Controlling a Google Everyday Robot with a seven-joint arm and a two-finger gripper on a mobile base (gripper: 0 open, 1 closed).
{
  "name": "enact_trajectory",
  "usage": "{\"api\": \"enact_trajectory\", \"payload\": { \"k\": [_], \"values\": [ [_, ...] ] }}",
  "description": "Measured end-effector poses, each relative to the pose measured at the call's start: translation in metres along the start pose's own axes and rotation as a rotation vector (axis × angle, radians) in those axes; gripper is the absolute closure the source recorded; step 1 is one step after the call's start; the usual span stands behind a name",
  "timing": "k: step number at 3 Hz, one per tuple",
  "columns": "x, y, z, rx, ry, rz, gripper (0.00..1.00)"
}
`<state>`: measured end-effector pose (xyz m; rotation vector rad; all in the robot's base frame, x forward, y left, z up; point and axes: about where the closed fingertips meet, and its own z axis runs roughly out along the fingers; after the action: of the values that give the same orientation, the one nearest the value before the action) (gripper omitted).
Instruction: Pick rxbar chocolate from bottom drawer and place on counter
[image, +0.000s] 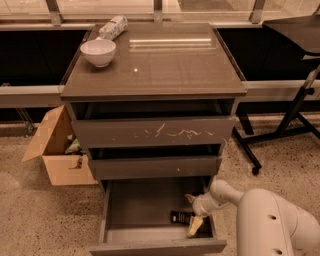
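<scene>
The bottom drawer (116, 220) is pulled out, showing its grey box interior. The rxbar chocolate (179, 217), a small black wrapper, lies flat on the drawer floor near the right side. My gripper (193, 213) reaches into the drawer from the right, at the bar's right end. It is open, with one pale finger (190, 199) behind the bar and the other (195, 226) in front of it. The bar still rests on the drawer floor. The counter (165, 65) is the glossy top slab of the cabinet above.
A white bowl (98, 52) and a whitish packet (112, 27) sit at the counter's back left. The scratched top drawer front (155, 132) and the middle drawer (155, 167) are shut. A cardboard box (55, 150) stands to the left and a black stand leg (280, 131) to the right.
</scene>
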<state>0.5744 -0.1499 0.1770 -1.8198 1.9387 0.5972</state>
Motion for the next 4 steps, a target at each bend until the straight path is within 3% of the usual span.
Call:
{"api": "enact_trajectory", "payload": {
  "k": [4],
  "values": [
    [0.032, -0.021, 0.048, 0.035, 0.037, 0.000, 0.00]
  ]
}}
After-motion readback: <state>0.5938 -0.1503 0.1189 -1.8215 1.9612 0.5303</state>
